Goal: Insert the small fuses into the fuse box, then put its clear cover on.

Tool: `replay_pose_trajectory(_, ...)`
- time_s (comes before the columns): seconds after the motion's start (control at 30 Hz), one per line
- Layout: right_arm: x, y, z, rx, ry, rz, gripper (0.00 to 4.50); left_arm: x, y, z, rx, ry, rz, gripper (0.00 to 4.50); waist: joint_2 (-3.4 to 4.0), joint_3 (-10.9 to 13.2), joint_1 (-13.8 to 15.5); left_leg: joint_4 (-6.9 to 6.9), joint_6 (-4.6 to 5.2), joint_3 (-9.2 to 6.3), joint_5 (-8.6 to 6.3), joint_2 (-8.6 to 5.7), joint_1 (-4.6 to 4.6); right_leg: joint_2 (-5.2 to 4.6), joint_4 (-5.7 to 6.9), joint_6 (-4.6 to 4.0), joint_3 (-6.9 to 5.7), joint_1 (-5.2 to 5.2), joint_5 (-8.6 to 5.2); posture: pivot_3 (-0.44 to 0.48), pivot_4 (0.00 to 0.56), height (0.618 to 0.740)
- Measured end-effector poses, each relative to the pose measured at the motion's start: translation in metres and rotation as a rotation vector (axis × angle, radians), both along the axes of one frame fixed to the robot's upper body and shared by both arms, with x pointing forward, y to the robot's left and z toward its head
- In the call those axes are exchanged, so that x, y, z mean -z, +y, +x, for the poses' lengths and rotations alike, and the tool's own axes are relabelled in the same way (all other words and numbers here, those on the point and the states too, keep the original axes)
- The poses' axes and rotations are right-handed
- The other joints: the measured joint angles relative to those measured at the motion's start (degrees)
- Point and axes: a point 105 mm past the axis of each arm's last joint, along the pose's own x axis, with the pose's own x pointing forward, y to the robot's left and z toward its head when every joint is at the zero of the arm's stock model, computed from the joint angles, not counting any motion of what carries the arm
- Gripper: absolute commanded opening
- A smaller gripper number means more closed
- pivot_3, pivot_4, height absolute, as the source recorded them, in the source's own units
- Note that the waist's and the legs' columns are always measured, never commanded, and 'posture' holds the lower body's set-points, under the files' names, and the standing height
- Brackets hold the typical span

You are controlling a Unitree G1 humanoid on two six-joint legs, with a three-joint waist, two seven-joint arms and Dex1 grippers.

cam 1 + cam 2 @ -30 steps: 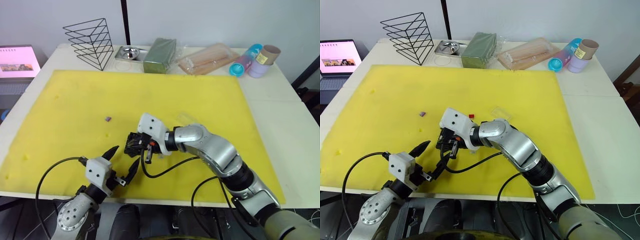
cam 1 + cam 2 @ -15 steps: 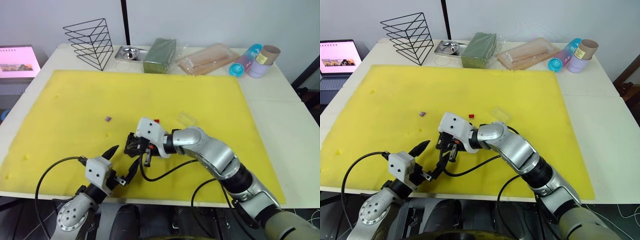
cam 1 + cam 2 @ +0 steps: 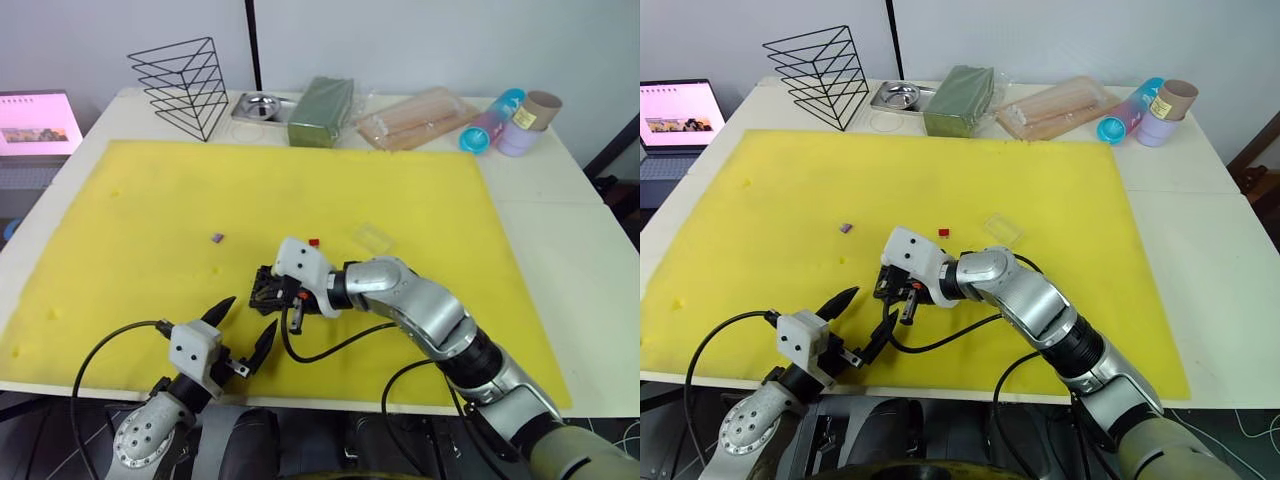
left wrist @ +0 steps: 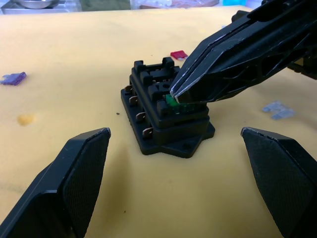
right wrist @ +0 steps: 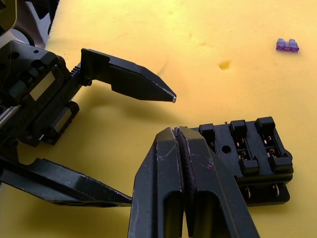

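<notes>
Right gripper [image 4: 173, 94]: fingers together, tips on green fuse [image 4: 172, 100] in fuse box [image 3: 268, 290], near-centre of yellow mat [image 3: 150, 200]. Left gripper [image 3: 240, 325]: fingers apart, near side. Purple fuse [image 3: 216, 238]: left. Clear cover [image 3: 373, 237]: right.

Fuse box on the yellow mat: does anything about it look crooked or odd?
Nothing looks damaged. The fuse box sits flat, turned at an angle on the mat, while the right gripper holds the green fuse at a slot.
</notes>
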Motion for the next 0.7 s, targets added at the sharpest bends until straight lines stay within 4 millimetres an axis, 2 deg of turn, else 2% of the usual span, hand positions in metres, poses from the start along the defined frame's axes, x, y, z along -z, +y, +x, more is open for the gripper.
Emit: replay_pose_trajectory(0.7,0.0035,0.0006,0.0014,-0.025,-0.040,-0.011,0.05,0.0023,0.0017,0.0015,-0.013,-0.014,0.008,4.50,-0.02,-0.3,0.0,0.00,0.00,0.00,0.00,0.00,0.02,0.00,0.00,0.00,0.00,0.02,0.00,0.000,0.150,0.740)
